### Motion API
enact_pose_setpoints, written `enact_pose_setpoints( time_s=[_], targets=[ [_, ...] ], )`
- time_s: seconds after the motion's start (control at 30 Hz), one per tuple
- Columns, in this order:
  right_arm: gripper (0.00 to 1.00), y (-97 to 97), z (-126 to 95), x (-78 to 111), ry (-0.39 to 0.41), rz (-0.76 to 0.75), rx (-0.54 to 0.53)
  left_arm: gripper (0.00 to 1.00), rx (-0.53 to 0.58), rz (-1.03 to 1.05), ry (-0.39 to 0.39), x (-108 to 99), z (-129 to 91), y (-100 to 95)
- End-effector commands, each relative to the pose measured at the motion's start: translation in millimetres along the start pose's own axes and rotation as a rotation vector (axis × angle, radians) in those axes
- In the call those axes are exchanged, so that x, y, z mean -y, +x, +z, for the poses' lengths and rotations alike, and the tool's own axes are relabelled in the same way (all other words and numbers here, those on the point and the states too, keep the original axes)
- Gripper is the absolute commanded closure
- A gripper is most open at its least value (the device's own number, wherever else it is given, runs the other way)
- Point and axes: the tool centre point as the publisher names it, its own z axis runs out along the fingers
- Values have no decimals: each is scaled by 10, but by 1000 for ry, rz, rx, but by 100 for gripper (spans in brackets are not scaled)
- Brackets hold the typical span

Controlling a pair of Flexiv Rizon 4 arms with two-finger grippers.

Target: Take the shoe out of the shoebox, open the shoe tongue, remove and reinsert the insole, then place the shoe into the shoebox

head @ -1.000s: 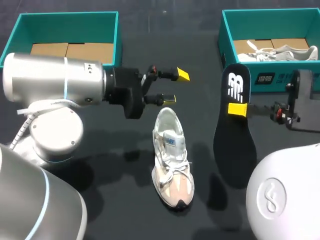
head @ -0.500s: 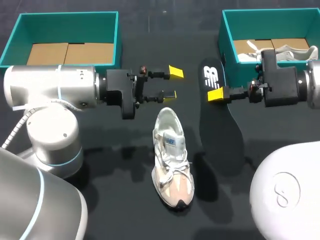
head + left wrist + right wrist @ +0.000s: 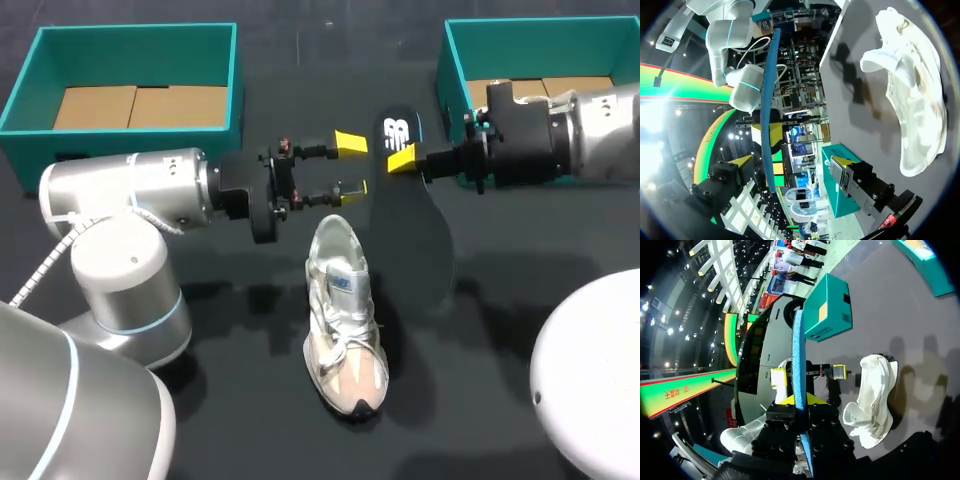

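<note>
Currently, the shoe [image 3: 343, 310] stands on its sole on the dark counter [image 3: 250, 420], outside both boxes. Its toe points to the near edge and its heel to the far edge.

The left tool [image 3: 352, 165] sits just beyond the heel. Its fingers are set wide apart with nothing between them.

The right tool [image 3: 403, 160] is clamped on the insole [image 3: 412, 225] near its heel end, at the white logo. From that grip the insole extends toward the near edge, just beside the shoe, dark face up. Contact with the counter cannot be determined.

In the right wrist view, the insole runs edge-on between the clamping fingers, with the shoe lying beside it.

The left shoebox [image 3: 130, 50] stands at the far left of the counter. The right shoebox [image 3: 540, 45] stands at the far right, partly behind the right arm.
</note>
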Motion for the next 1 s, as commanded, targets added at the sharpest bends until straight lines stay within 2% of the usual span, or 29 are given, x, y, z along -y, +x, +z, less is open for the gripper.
enact_pose_setpoints(
  time_s=[0.03, 0.23, 0.33, 0.47, 0.57, 1.0],
  targets=[
    [100, -84, 150, -102, 28, -1, -9, 0, -4, 1, 5, -23, 9, -2],
    [100, -84, 150, -102, 28, -1, -9, 0, 4, 1, 22, -22, 73, 1],
    [100, -156, 150, -201, -2, 27, -14, 0, -2, 2, 20, -26, 102, -4],
    [100, -268, 182, -310, 0, 71, -107, 0, 3, -2, 30, -36, 107, -35],
    [100, -373, 214, -435, 28, 101, -220, 0, 5, -1, 58, -57, 134, -59],
    [100, -373, 214, -435, 28, 101, -220, 0, 18, -12, 72, -61, 177, -35]
  ],
)
